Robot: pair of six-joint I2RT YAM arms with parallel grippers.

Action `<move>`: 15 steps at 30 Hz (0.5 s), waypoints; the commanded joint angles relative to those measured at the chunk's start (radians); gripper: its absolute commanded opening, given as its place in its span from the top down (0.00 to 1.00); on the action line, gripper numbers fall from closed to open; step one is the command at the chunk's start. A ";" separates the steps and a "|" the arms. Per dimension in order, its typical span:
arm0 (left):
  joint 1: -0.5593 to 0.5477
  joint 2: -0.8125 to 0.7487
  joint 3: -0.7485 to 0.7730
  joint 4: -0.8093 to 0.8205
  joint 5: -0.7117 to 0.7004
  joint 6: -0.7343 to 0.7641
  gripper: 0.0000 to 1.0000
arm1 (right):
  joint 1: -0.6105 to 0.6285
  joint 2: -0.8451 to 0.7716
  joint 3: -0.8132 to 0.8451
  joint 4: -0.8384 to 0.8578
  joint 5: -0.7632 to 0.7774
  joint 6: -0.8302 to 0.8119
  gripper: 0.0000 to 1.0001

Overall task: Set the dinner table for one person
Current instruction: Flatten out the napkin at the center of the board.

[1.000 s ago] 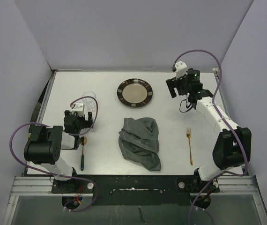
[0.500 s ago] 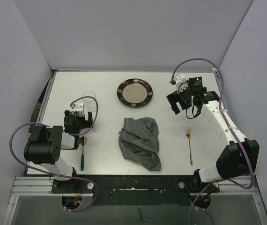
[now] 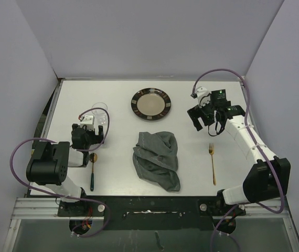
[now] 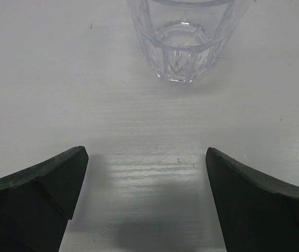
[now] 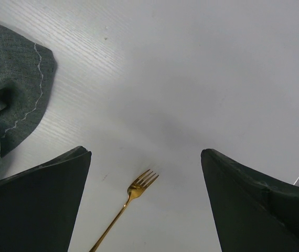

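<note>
The dinner table (image 3: 113,94) is a plain white top. A clear glass (image 3: 100,111) stands at the left, and in the left wrist view this glass (image 4: 178,42) is just beyond my left gripper (image 4: 145,152), which is open and empty. A gold fork (image 3: 212,163) lies at the right. My right gripper (image 3: 199,119) hovers above the table beyond the fork's tines; in the right wrist view the right gripper (image 5: 145,153) is open with the fork (image 5: 134,197) seen between its fingers, well below them.
A dark-rimmed plate (image 3: 150,103) sits at the back centre. A crumpled grey cloth (image 3: 157,158) lies mid-table, its edge (image 5: 8,94) left of the right gripper. A blue-handled spoon (image 3: 92,170) lies by the left arm.
The right arm has swung from the back right corner toward the near side and lowered toward the fork. The left arm has not moved.
</note>
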 commanded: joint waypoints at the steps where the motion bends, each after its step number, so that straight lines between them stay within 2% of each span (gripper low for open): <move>1: -0.002 -0.119 0.095 -0.169 -0.050 -0.012 0.02 | 0.004 -0.066 0.033 0.022 -0.006 0.002 0.09; 3: -0.006 -0.165 0.158 -0.303 -0.053 -0.010 0.02 | 0.005 -0.064 0.028 0.027 0.003 0.001 0.09; 5: -0.039 -0.235 0.183 -0.371 -0.049 0.038 0.02 | 0.004 -0.063 0.020 0.030 0.002 0.002 0.09; 8: -0.100 -0.395 0.210 -0.469 -0.178 0.074 0.02 | 0.005 -0.071 0.016 0.025 -0.007 0.002 0.09; 11: -0.093 -0.561 0.313 -0.740 -0.175 -0.130 0.02 | 0.006 -0.077 0.018 0.018 -0.010 0.000 0.09; 13: -0.096 -0.642 0.379 -0.893 -0.088 -0.212 0.02 | 0.008 -0.080 0.025 0.002 -0.013 -0.004 0.09; 15: -0.100 -0.721 0.416 -0.978 -0.003 -0.295 0.02 | 0.010 -0.086 0.029 -0.016 -0.023 -0.005 0.09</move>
